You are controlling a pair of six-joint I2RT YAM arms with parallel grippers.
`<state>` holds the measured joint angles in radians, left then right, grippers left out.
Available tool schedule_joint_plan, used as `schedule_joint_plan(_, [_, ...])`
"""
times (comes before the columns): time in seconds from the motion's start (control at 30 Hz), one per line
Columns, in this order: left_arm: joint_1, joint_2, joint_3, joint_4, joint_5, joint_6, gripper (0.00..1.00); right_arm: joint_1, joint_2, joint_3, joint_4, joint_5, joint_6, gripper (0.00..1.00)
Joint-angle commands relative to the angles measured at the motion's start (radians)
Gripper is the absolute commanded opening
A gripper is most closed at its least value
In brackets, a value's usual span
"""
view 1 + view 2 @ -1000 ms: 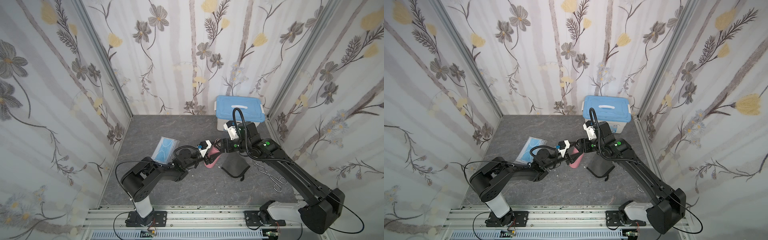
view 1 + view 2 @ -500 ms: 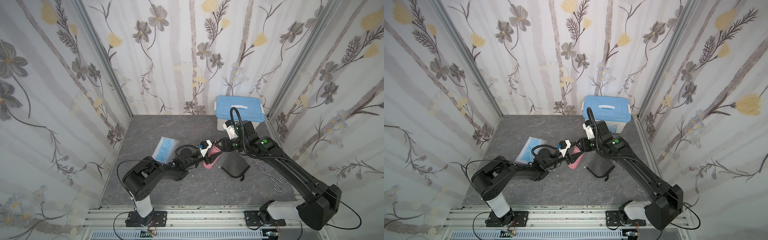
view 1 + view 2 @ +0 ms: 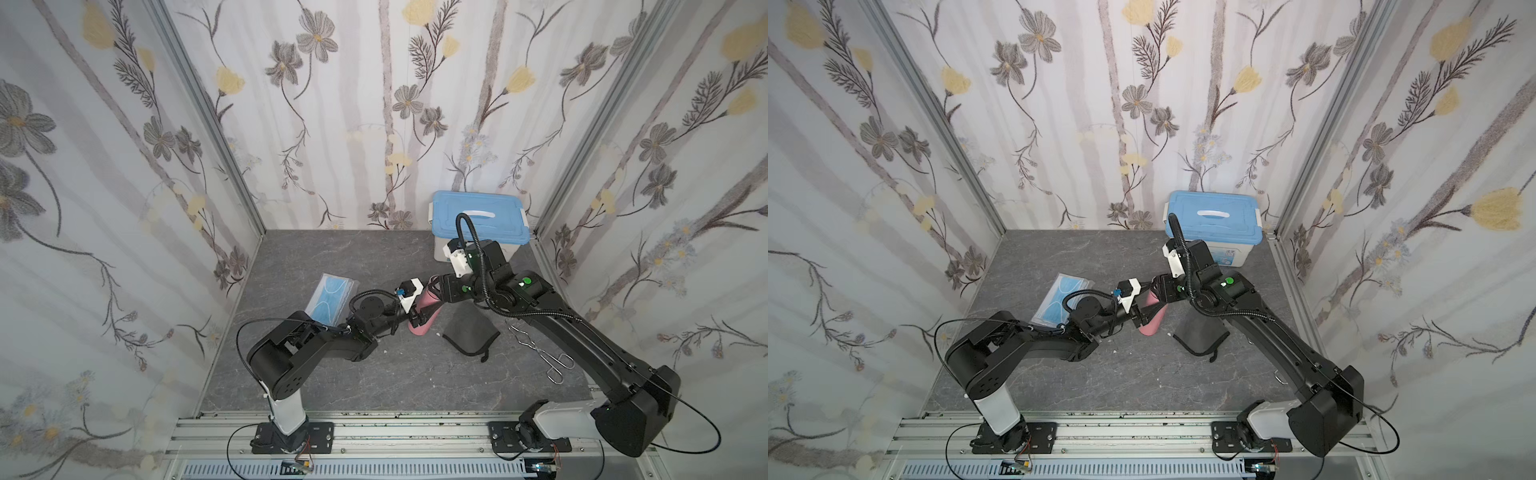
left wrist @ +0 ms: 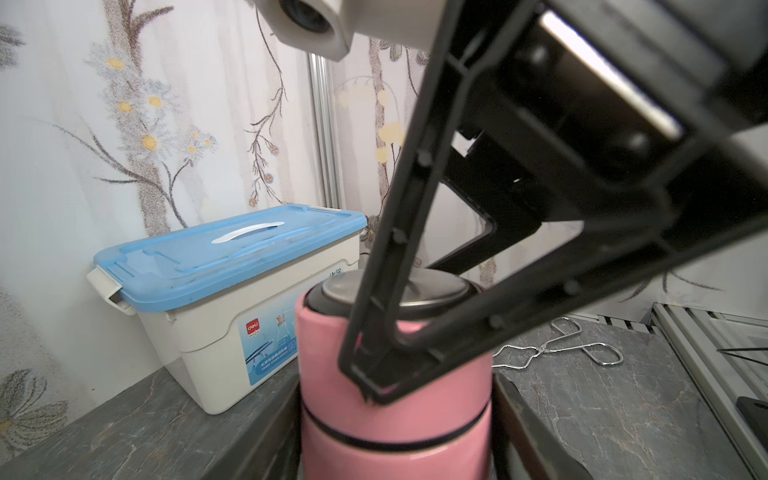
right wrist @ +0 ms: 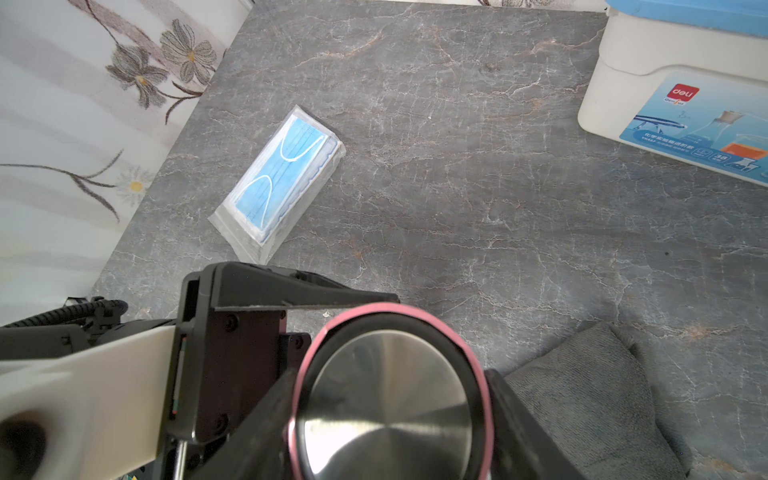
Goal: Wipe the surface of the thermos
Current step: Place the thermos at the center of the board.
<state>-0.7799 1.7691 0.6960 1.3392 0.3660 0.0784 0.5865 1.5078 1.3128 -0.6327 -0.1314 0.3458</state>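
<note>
Both pincers clamped on the thermos (image 3: 424, 316): left pincer (image 3: 417, 316) low, right pincer (image 5: 390, 399) up top, probably steadying it; cloth (image 3: 469, 332) sits unused beside it.

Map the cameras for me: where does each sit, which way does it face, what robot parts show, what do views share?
Top views: stereo head high above the front rail, looking down; both arms show whole, gripping the thermos.
Left wrist: on the left arm, facing along the table at the thermos, blue-lidded box and tongs; the right gripper crosses in front.
Right wrist: on the right arm, facing down at the thermos cap; the left gripper shows.
Shared: thermos in all views.
</note>
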Motion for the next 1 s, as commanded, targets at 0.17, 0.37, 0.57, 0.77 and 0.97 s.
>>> schedule_joint_plan(0.17, [-0.001,0.002,-0.005,0.074,-0.012,0.005,0.63,0.048,0.024,0.026,0.059,0.014,0.033,0.29])
schedule_joint_plan(0.37, [-0.001,-0.002,-0.025,0.074,-0.007,0.002,0.71,0.090,0.023,0.003,0.084,0.101,0.021,0.29])
schedule_joint_plan(0.57, [0.000,0.001,-0.048,0.074,-0.004,-0.013,0.75,0.118,0.001,-0.048,0.143,0.151,0.014,0.28])
schedule_joint_plan(0.77, [-0.001,-0.003,-0.078,0.074,-0.011,-0.016,0.79,0.152,-0.014,-0.087,0.181,0.215,0.001,0.28])
schedule_joint_plan(0.97, [-0.001,-0.014,-0.097,0.074,-0.008,-0.024,0.96,0.177,-0.027,-0.126,0.218,0.258,-0.004,0.28])
